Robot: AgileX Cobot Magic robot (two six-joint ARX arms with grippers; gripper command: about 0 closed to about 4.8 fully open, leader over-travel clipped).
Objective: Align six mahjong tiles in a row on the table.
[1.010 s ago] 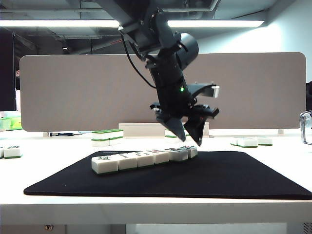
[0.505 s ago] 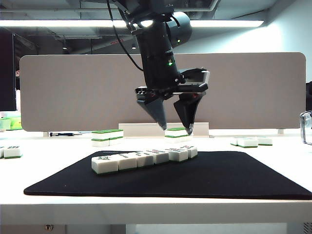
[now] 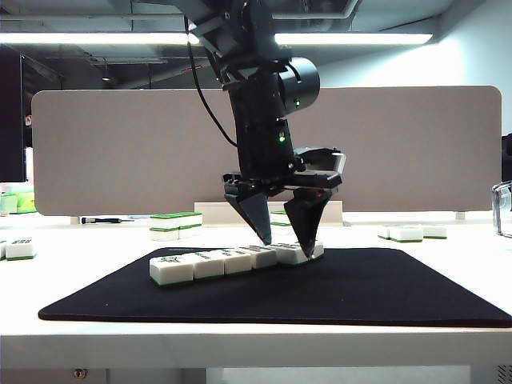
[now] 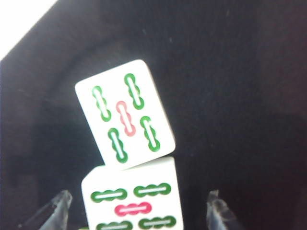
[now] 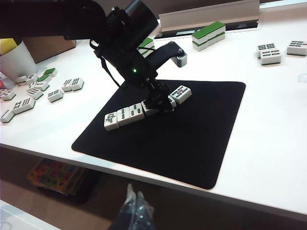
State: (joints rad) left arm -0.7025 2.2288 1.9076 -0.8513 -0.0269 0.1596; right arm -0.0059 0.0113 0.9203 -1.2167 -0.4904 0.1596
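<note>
six tiles in a line, the last one crooked

six mahjong tiles [image 3: 237, 260] lie end to end on the black mat [image 3: 376, 292] at the lower centre of the exterior view, running from lower left toward the middle. the left gripper [image 3: 282, 238] hangs over the far end of the row with its fingers spread wide, one tip on each side of the second-to-last tile [image 4: 132, 201], gripping nothing. that straddle reads as a set-up for squaring off the end of the line.

the wrist view shows why: the end tile [image 4: 124, 113] sits skewed, one corner touching its neighbour while the rest swings away.

each tile is a glossy white block on a thin green base; these two carry green bamboo strokes around a single red one.

the right gripper [image 5: 133, 211] sits at the bottom edge of its own view, below the table [image 5: 268, 143] rim, its fingers apparently pressed together and empty.
</note>
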